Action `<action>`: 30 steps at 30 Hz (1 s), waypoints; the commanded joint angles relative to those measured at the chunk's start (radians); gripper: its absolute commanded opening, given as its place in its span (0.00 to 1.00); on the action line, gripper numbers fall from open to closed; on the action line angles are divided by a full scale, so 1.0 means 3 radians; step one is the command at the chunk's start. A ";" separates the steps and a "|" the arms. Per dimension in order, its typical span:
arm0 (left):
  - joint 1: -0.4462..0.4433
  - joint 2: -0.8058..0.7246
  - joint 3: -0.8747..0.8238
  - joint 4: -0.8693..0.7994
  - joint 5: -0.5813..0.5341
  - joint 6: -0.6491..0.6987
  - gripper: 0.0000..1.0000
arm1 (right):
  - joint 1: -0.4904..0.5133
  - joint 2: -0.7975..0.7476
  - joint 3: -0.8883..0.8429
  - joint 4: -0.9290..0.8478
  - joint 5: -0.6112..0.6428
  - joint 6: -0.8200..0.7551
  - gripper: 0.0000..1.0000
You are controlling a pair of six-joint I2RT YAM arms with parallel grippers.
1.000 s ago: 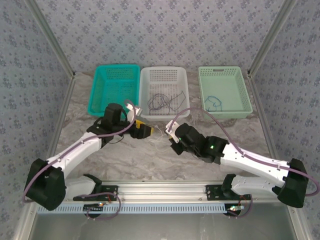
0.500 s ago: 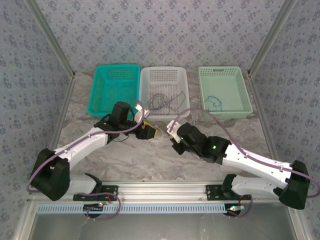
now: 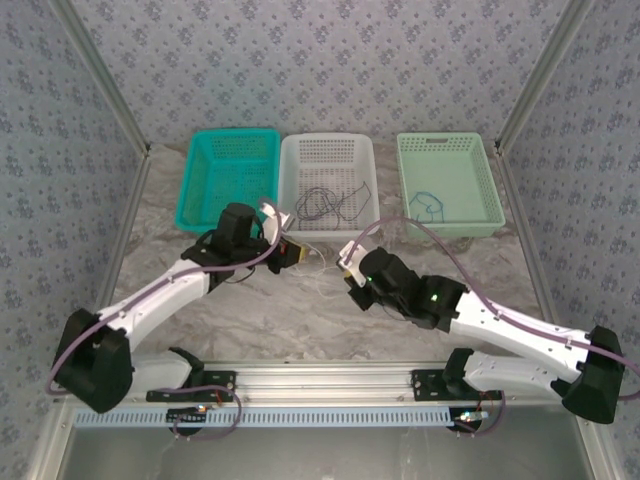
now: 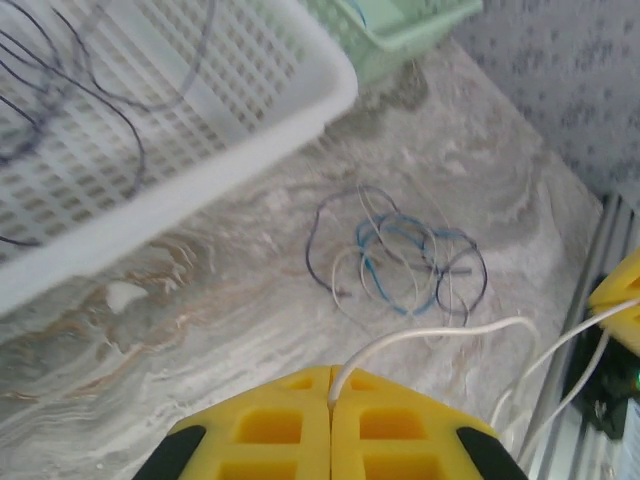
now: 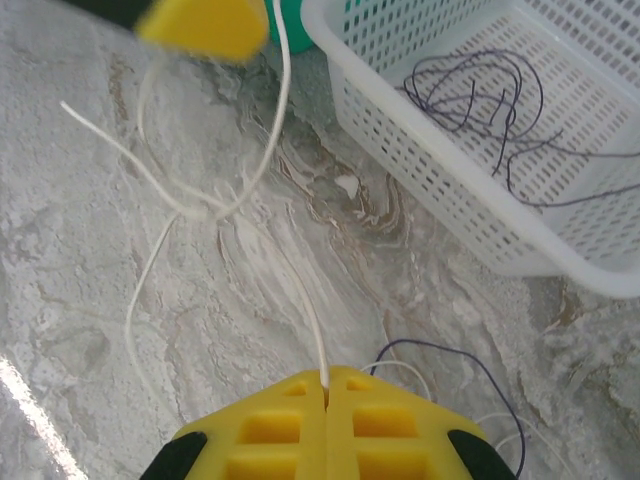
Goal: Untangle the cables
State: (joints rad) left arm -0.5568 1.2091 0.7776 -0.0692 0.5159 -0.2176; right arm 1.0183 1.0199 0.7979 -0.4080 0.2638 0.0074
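**Two-arm grip on a white cable.** My left gripper [image 4: 330, 388] has its pads pressed together on a white cable [image 4: 430, 335], which leaves the fingertips and arcs right. My right gripper [image 5: 325, 385], also closed, clamps a white strand that runs away up-left to a knot [image 5: 205, 212]. From there a strand rises to the left gripper's pad. From above, the cable's long axis lies left–right between both grippers, just before the white basket [image 3: 328, 228]. A tangle [image 4: 400, 265] of blue, dark and whitish cables lies on the table [image 4: 150, 330].
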 commanded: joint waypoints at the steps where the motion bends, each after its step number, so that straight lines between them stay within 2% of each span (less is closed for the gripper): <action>1: -0.0009 -0.0316 -0.0093 0.0332 -0.0363 -0.0180 0.04 | -0.0022 0.0009 -0.0112 0.0032 0.0068 0.0252 0.00; 8: -0.0007 -0.0701 -0.0294 0.0595 -0.0543 -0.0358 0.03 | -0.0118 0.0097 -0.0363 0.0389 0.0142 0.1005 0.00; 14: -0.0005 -0.0900 -0.0456 0.0981 -0.0534 -0.0532 0.03 | -0.0228 0.0223 -0.0606 0.1037 -0.0276 0.1785 0.00; 18: -0.0010 -0.1074 -0.0528 0.1139 -0.0634 -0.0588 0.03 | -0.0259 0.0362 -0.0698 0.1189 -0.0281 0.2161 0.00; 21: -0.0012 -0.1228 -0.0578 0.1233 -0.0681 -0.0614 0.03 | -0.0338 0.0442 -0.0804 0.1304 -0.0387 0.2363 0.00; 25: -0.0013 -0.1259 -0.0505 0.1118 -0.0609 -0.0605 0.03 | -0.0368 0.0592 -0.0739 0.1321 -0.0625 0.2321 0.02; 27: -0.0029 -0.1234 -0.0496 0.1127 -0.0567 -0.0612 0.03 | -0.0349 0.0670 -0.0649 0.1290 -0.0696 0.2248 0.07; 28: -0.0042 -0.1229 -0.0501 0.1136 -0.0569 -0.0614 0.03 | -0.0331 0.0698 -0.0600 0.1258 -0.0710 0.2207 0.14; 30: -0.0065 -0.1214 -0.0494 0.1126 -0.0572 -0.0593 0.03 | -0.0292 0.0707 -0.0481 0.1100 -0.0640 0.2102 0.40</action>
State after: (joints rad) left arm -0.5720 0.8616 0.5919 0.1913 0.3653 -0.3912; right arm 0.9241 1.2163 0.6147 0.0437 0.0589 0.6548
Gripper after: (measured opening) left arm 0.043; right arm 0.281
